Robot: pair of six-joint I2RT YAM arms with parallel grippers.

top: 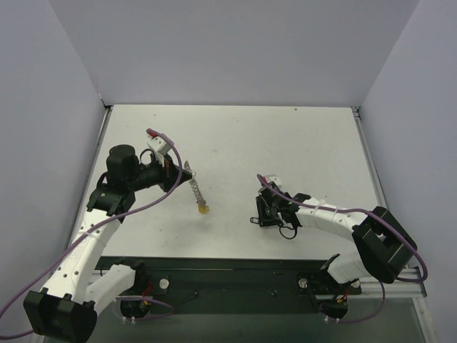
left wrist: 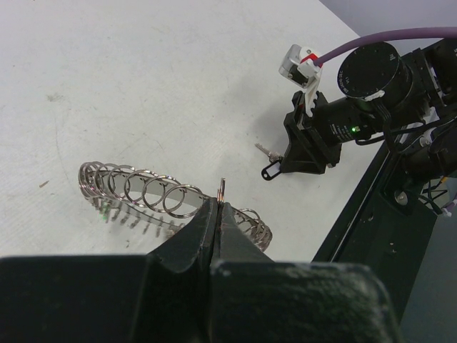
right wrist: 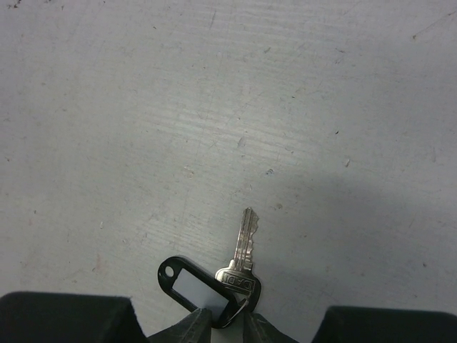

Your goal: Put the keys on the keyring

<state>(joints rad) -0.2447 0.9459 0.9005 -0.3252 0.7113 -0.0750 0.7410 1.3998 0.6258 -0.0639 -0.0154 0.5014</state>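
The keyring [top: 193,184] is a silvery coil, held off the table by my left gripper [top: 176,176]. A yellow-headed key [top: 204,209] hangs at its lower end. In the left wrist view the coil [left wrist: 143,191] curves across in front of my left gripper [left wrist: 218,205], whose jaws are shut on a wire loop of it. My right gripper [top: 265,211] is low over the table, slightly open over a silver key [right wrist: 245,239] with a black plastic tag [right wrist: 187,280]. In the right wrist view that gripper's parted fingers are at the tag end. The key and tag also show in the left wrist view [left wrist: 268,170].
The white table [top: 285,143] has grey walls behind and at both sides. A black rail [top: 235,275] runs along the near edge by the arm bases. A purple cable [top: 153,204] loops beside the left arm.
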